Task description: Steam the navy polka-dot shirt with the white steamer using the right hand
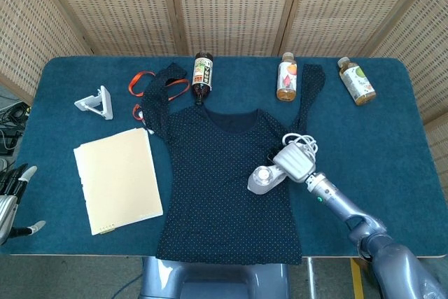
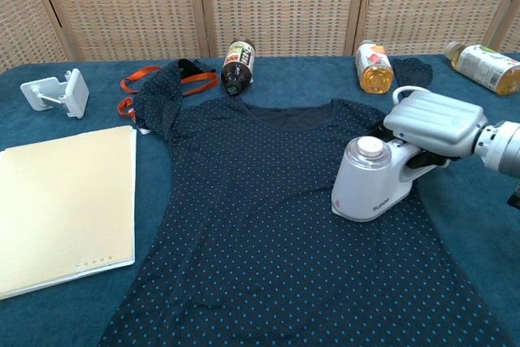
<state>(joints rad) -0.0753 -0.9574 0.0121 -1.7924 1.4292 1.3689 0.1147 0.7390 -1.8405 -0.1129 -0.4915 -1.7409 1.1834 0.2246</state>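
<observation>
The navy polka-dot shirt point(image 1: 224, 173) point(image 2: 252, 217) lies flat in the middle of the blue table, sleeves spread toward the back. My right hand point(image 1: 295, 163) point(image 2: 435, 122) grips the handle of the white steamer point(image 1: 266, 178) point(image 2: 370, 180), which rests on the shirt's right side near the sleeve. Its white cord point(image 1: 299, 139) loops behind the hand. My left hand point(image 1: 12, 201) hangs at the far left edge of the head view, off the table, fingers spread and holding nothing.
A cream folder point(image 1: 117, 178) point(image 2: 61, 205) lies left of the shirt. A white stand point(image 1: 96, 102) and an orange strap point(image 1: 143, 82) sit at the back left. Three bottles lie along the back: one dark point(image 1: 202, 73), two orange point(image 1: 286, 77).
</observation>
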